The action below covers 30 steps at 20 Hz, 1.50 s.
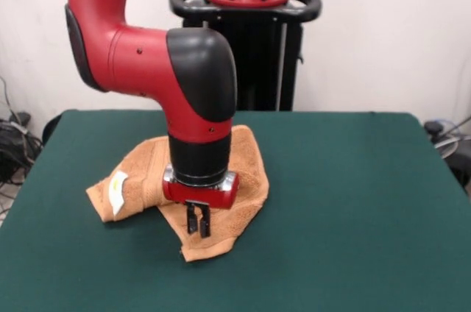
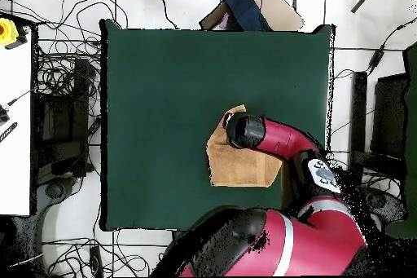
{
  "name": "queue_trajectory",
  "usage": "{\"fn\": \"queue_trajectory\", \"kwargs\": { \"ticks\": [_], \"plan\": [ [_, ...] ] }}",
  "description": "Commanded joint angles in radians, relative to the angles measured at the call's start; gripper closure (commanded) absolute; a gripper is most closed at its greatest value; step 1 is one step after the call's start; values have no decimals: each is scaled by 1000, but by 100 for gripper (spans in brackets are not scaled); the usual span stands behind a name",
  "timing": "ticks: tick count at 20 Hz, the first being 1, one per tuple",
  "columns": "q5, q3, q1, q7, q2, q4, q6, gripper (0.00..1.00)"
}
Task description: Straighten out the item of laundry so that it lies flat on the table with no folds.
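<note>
The orange-tan towel (image 1: 249, 168) lies rumpled and folded over on the dark green table (image 1: 353, 209), left of the middle, with a white tag (image 1: 118, 190) on its left part and a corner pointing toward the front edge. My gripper (image 1: 198, 221) points straight down over the towel's near part, its two dark fingers close together and shut, the tips at the cloth. I cannot tell if any cloth is pinched. In the overhead view the arm's wrist (image 2: 244, 130) hides the gripper and covers part of the towel (image 2: 236, 167) on the table (image 2: 163, 79).
The black pedestal (image 1: 246, 47) stands at the table's far side. A cardboard box with blue cloth (image 2: 252, 4) sits beyond one table edge, and cables (image 2: 65, 112) and a white bench (image 2: 16, 128) lie beside another.
</note>
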Motion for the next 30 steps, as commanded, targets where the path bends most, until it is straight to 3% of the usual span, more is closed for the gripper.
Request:
{"fn": "queue_trajectory", "kwargs": {
  "ticks": [1,7,14,24,30],
  "plan": [
    [-82,102,33,-5,110,26,6,100],
    [-74,131,55,64,84,104,-46,100],
    [-111,163,105,104,56,191,-197,100],
    [-35,64,306,171,10,118,-148,100],
    [52,-73,503,257,-26,52,-29,100]
  ]
}}
